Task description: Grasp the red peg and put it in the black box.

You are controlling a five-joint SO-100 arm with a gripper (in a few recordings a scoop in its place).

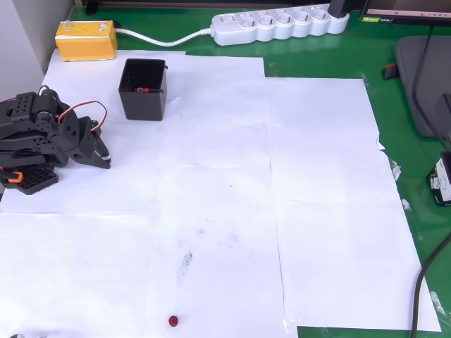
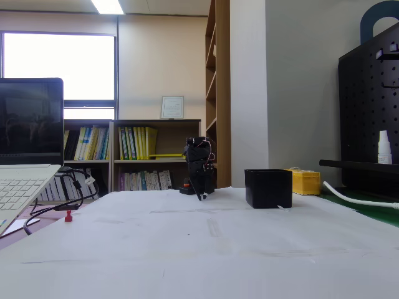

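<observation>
The red peg [image 1: 173, 321] lies on the white paper at the tabletop's near edge, well apart from the black box [image 1: 144, 90] and the empty, closed claw [image 1: 106, 160].

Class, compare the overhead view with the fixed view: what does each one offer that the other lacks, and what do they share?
Overhead view: the white power strip and a look down into the black box, where a small red thing lies. Fixed view: a laptop, bookshelves and a black pegboard. Shared: the red peg, the black box, the yellow block and the arm.
</observation>
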